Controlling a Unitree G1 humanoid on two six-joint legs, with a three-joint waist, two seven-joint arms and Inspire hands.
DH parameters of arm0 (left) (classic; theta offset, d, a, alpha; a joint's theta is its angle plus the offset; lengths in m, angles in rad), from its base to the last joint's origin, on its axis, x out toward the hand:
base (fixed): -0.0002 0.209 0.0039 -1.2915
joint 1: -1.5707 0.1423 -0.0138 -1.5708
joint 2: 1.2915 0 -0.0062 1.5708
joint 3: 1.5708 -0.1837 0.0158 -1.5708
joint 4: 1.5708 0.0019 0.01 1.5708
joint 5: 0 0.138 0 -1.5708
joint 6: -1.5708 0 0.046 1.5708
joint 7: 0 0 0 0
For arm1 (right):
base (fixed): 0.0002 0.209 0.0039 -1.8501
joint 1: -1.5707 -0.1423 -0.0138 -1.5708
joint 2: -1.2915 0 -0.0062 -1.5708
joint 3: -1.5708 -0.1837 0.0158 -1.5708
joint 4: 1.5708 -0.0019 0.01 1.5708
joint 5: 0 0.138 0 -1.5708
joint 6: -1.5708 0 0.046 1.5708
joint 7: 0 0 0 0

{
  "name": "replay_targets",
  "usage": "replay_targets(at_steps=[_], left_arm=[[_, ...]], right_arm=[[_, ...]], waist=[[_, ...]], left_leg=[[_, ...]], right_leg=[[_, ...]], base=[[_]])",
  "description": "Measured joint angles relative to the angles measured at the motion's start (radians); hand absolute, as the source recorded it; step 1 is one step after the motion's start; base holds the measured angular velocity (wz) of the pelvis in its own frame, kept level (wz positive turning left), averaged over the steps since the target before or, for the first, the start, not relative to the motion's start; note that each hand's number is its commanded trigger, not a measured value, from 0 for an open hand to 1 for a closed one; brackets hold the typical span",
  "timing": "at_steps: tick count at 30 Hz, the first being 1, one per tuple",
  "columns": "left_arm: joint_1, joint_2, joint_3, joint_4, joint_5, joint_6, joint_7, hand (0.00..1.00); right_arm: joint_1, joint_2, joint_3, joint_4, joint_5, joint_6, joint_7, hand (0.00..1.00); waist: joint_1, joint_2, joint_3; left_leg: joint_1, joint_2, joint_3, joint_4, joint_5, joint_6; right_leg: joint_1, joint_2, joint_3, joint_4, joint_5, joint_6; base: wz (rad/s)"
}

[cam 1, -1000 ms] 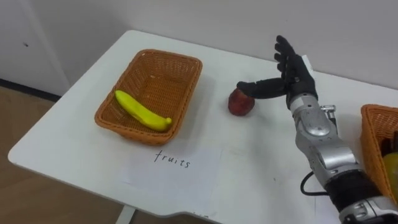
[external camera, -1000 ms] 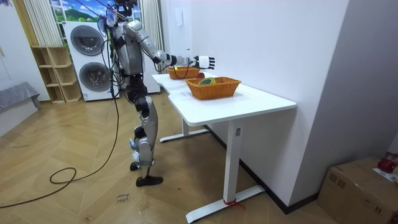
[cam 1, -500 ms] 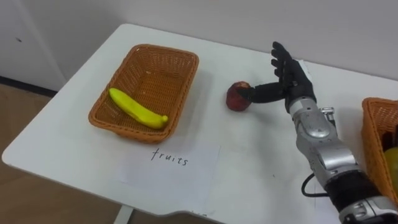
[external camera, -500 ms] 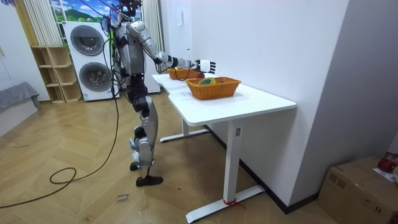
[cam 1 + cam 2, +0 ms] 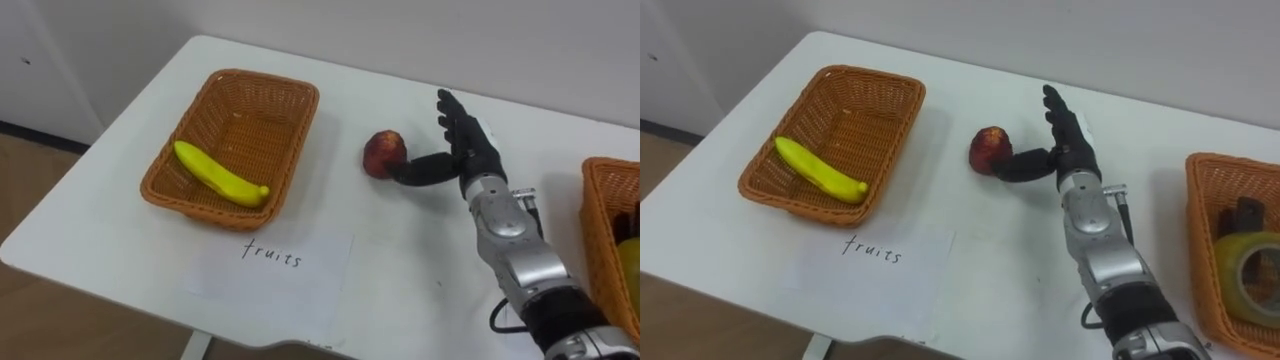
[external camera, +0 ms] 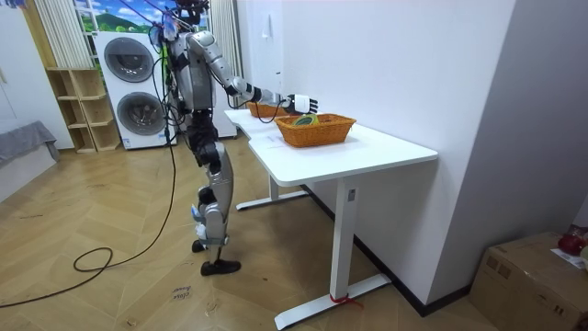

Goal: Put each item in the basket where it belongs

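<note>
Around the apple
To its left, basket with banana; right hand touching its right; second basket far right; paper label front-left.

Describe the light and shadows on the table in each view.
Left eye view: even, soft light; the apple and the fruit basket cast only faint shadows on the white table, no glare. Right eye view: the same. Room view: the table top looks evenly lit.

light: bright, even indoor | shadows: soft, faint on white table
</note>
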Motion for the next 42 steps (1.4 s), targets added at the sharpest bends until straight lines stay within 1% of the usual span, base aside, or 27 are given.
replay_targets(at_steps=[4, 13, 21, 29, 34, 40, 42], left_arm=[[-0.001, 0.0, -0.004, 0.008, -0.002, 0.001, -0.002, 0.0], [-0.013, 0.0, -0.007, 0.044, -0.066, 0.0, -0.002, 0.0], [-0.012, 0.001, -0.008, 0.043, -0.068, -0.005, 0.011, 0.0], [-0.012, 0.001, -0.009, 0.043, -0.066, -0.02, 0.021, 0.0], [-0.017, 0.001, -0.01, 0.042, -0.067, -0.02, 0.021, 0.0], [-0.018, 0.001, -0.012, 0.042, -0.068, -0.02, 0.021, 0.0], [-0.019, 0.001, -0.023, 0.042, -0.068, -0.02, 0.021, 0.0]], right_arm=[[0.0, 0.0, 0.0, 0.021, 0.001, 0.0, 0.002, 0.0], [-0.004, 0.0, -0.001, 0.051, -0.034, -0.001, 0.008, 0.0], [-0.007, 0.005, -0.001, 0.066, -0.091, -0.002, 0.008, 0.0], [-0.014, 0.008, -0.001, 0.065, -0.15, -0.002, 0.009, 0.0], [-0.031, 0.008, 0.002, 0.066, -0.151, -0.002, 0.009, 0.0], [-0.041, 0.009, 0.005, 0.066, -0.151, -0.002, 0.009, 0.0], [-0.047, 0.009, 0.005, 0.066, -0.152, -0.002, 0.008, 0.0]], waist=[[-0.001, 0.0, 0.0], [0.002, 0.002, 0.0015], [0.003, 0.003, 0.0039], [0.01, -0.002, 0.0032], [0.025, -0.003, 0.0035], [0.03, -0.004, 0.0047], [0.03, -0.002, 0.0063]], left_leg=[[-0.001, 0.0, 0.0, 0.001, 0.0, 0.0], [-0.005, 0.0, -0.002, 0.002, 0.0, 0.0], [-0.008, 0.0, -0.003, 0.002, 0.0, 0.0], [-0.019, 0.0, -0.001, 0.007, 0.0, 0.0], [-0.028, 0.0, -0.002, 0.007, 0.0, 0.0], [-0.038, -0.001, -0.005, 0.01, 0.0, 0.0], [-0.043, -0.001, -0.005, 0.012, 0.0, 0.0]], right_leg=[[-0.001, 0.0, 0.0, 0.001, 0.0, 0.0], [-0.006, -0.001, 0.001, 0.001, 0.0, 0.0], [-0.008, -0.001, 0.0, 0.001, 0.0, 0.0], [-0.017, -0.001, -0.002, 0.004, 0.0, 0.0], [-0.019, 0.0, -0.005, 0.003, 0.0, -0.001], [-0.023, 0.0, -0.014, 0.001, 0.0, -0.001], [-0.027, 0.0, -0.014, 0.001, 0.0, -0.001]], base=[[0.0], [0.0], [0.0], [0.0], [0.01], [0.04], [0.0]])
